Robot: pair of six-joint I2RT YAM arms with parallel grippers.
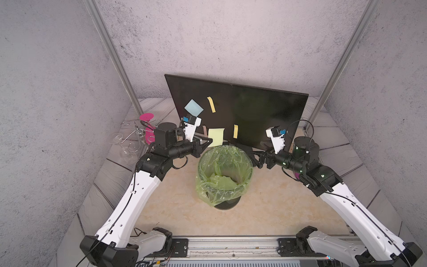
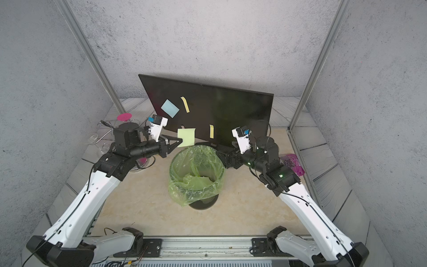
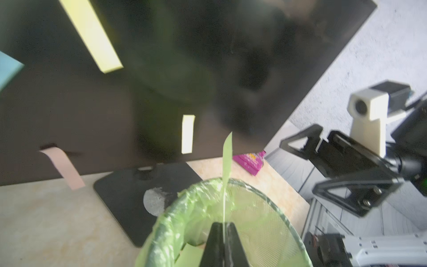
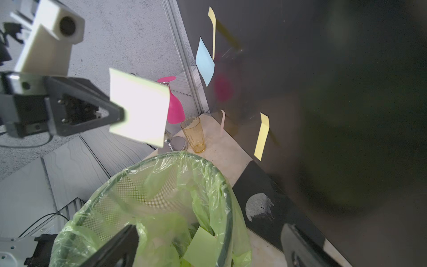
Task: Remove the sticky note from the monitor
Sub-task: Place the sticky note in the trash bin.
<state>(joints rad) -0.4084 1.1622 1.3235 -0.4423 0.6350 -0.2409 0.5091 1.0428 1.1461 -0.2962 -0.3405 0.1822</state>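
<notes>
The black monitor [image 1: 254, 111] [image 2: 219, 108] stands at the back on its flat base [image 3: 129, 191]. My left gripper [image 1: 210, 140] [image 2: 181, 140] [image 3: 223, 225] is shut on the edge of a pale yellow-green sticky note [image 1: 216, 136] [image 2: 186, 136] [image 4: 138, 108]. The note hangs free of the screen, over the far left rim of the bin, and shows edge-on [image 3: 227, 157] in the left wrist view. My right gripper [image 1: 256, 158] [image 4: 210, 228] is open and empty at the bin's right rim. A blue note [image 1: 194, 108], two yellow strips [image 1: 211, 104] [image 1: 235, 131] and a pink strip [image 3: 62, 168] stick to the screen.
A mesh bin with a green liner [image 1: 225, 175] stands before the monitor, with green notes [image 4: 201, 249] inside. A wire rack with a pink glass [image 1: 146, 116] and clear glasses is at the left. An amber cup [image 4: 193, 134] stands nearby. A purple packet [image 2: 292, 164] lies at the right.
</notes>
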